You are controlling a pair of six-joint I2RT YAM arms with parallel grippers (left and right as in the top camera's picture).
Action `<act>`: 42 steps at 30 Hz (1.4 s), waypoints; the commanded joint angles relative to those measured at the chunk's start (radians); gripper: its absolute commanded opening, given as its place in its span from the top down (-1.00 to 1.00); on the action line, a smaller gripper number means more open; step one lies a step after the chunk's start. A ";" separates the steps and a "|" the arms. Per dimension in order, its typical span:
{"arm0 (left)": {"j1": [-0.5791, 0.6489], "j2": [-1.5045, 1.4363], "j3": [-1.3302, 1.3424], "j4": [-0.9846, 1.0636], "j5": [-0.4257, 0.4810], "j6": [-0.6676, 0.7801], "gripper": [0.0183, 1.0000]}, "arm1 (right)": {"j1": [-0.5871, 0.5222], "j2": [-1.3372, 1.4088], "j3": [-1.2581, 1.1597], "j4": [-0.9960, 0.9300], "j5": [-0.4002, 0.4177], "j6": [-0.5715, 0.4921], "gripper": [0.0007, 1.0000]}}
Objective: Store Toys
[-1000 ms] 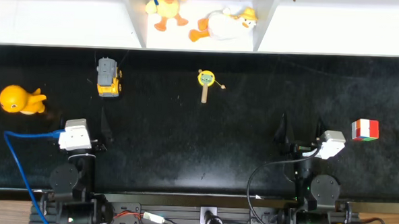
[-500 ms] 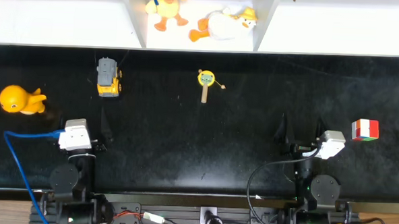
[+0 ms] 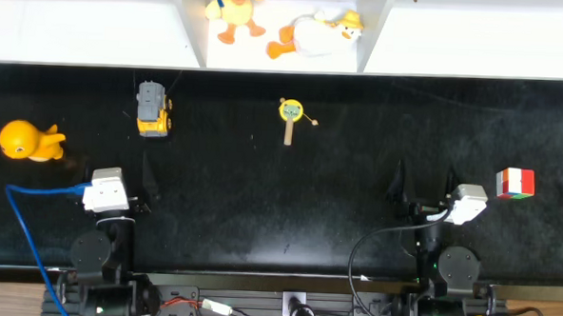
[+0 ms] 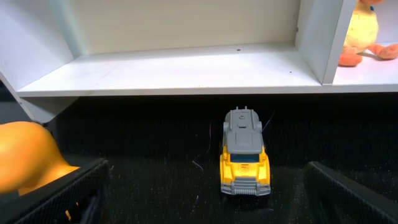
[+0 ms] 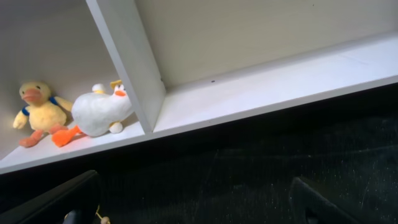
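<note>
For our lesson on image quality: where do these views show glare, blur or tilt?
Top view: the white shelf glares, washed out against the black table. Left wrist view: the toy truck is sharp, the near orange duck blurred. Right wrist view: the shelf runs tilted.

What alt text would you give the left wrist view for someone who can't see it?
A yellow and grey toy truck sits on the black table ahead of the open left end effector, before a white shelf; an orange toy sits nearby.

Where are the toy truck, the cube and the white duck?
truck (image 4: 245, 165), left wrist view, yellow front.
cube (image 3: 515, 183), top view, its middle.
white duck (image 5: 99, 114), right wrist view, body.
</note>
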 commanded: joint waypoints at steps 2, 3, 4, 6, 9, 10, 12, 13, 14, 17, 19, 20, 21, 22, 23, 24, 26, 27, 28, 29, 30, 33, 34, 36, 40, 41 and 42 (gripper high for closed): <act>0.003 -0.009 -0.005 0.002 0.003 0.019 -1.00 | 0.006 -0.009 -0.013 0.004 0.004 -0.003 -0.99; 0.003 -0.009 -0.005 0.002 0.003 0.019 -1.00 | 0.006 -0.009 -0.013 0.004 0.004 -0.003 -0.99; 0.003 -0.009 -0.005 0.002 0.003 0.019 -1.00 | 0.006 -0.009 -0.013 0.004 0.004 -0.003 -0.99; 0.003 -0.009 -0.005 0.002 0.003 0.019 -1.00 | 0.006 -0.009 -0.013 0.004 0.004 -0.003 -0.99; 0.003 -0.009 -0.005 0.002 0.003 0.019 -1.00 | 0.006 -0.009 -0.013 0.004 0.004 -0.003 -0.99; 0.003 -0.009 -0.005 0.002 0.003 0.019 -1.00 | 0.006 -0.009 -0.013 0.004 0.004 -0.003 -0.99; 0.003 -0.009 -0.005 0.002 0.003 0.019 -1.00 | 0.006 -0.009 -0.013 0.004 0.004 -0.003 -0.99; 0.003 -0.009 -0.005 0.002 0.003 0.019 -1.00 | 0.006 -0.009 -0.013 0.004 0.005 -0.003 -0.99; 0.003 -0.009 -0.005 0.002 0.003 0.019 -1.00 | 0.006 -0.009 -0.013 0.004 0.004 -0.003 -0.99; 0.003 -0.009 -0.005 0.002 0.003 0.019 -1.00 | 0.006 -0.009 -0.013 0.004 0.005 -0.003 -0.99; 0.003 -0.009 -0.005 0.002 0.003 0.019 -1.00 | 0.006 -0.009 -0.013 0.005 0.005 -0.003 -0.99; 0.003 -0.009 -0.005 0.002 0.003 0.019 -1.00 | 0.006 -0.009 -0.013 0.004 0.004 -0.003 -0.99; 0.003 -0.009 -0.005 0.002 0.003 0.019 -1.00 | 0.006 -0.009 -0.013 0.004 0.005 -0.003 -0.99; 0.003 -0.009 -0.005 0.002 0.003 0.019 -0.99 | 0.006 -0.009 -0.013 0.004 0.005 -0.003 -0.99; 0.003 -0.009 -0.005 0.002 0.003 0.019 -0.99 | 0.006 -0.009 -0.013 0.005 0.005 -0.003 -0.99; 0.003 -0.009 -0.005 0.002 0.003 0.019 -1.00 | 0.006 -0.009 -0.013 0.004 0.004 -0.003 -0.99; 0.003 -0.009 -0.005 0.003 0.003 0.019 -1.00 | 0.006 -0.009 -0.013 0.005 0.004 -0.003 -0.99; 0.003 -0.009 -0.005 0.002 0.012 0.019 -1.00 | 0.006 -0.009 -0.013 0.004 0.004 -0.003 -0.99; 0.003 -0.009 -0.004 0.002 0.044 0.019 -0.99 | 0.006 -0.009 -0.013 0.005 0.004 -0.003 -0.99; 0.003 -0.009 -0.004 -0.001 0.069 0.019 -0.99 | 0.006 -0.009 -0.013 0.004 0.004 -0.003 -0.99; 0.003 -0.009 -0.004 0.002 0.079 0.019 -0.99 | 0.006 -0.009 -0.013 0.004 0.004 -0.003 -0.99; 0.003 -0.009 -0.004 0.001 0.082 0.018 -1.00 | 0.006 -0.009 -0.013 0.004 0.004 -0.003 -0.99; 0.003 -0.009 -0.004 0.000 0.094 0.014 -1.00 | 0.006 -0.009 -0.013 0.004 0.004 -0.003 -0.99; 0.003 -0.009 -0.004 0.002 0.101 0.014 -1.00 | 0.006 -0.009 -0.013 0.004 0.005 -0.003 -0.99; 0.003 -0.009 -0.003 0.003 0.100 -0.264 -1.00 | 0.006 -0.009 -0.013 0.004 0.004 -0.003 -0.99; 0.003 -0.009 0.013 -0.011 0.100 -0.315 -1.00 | 0.006 -0.009 -0.013 0.004 0.004 -0.003 -0.99; 0.003 -0.009 0.030 -0.025 0.100 -0.332 -1.00 | 0.006 -0.009 -0.013 0.004 0.004 -0.003 -0.99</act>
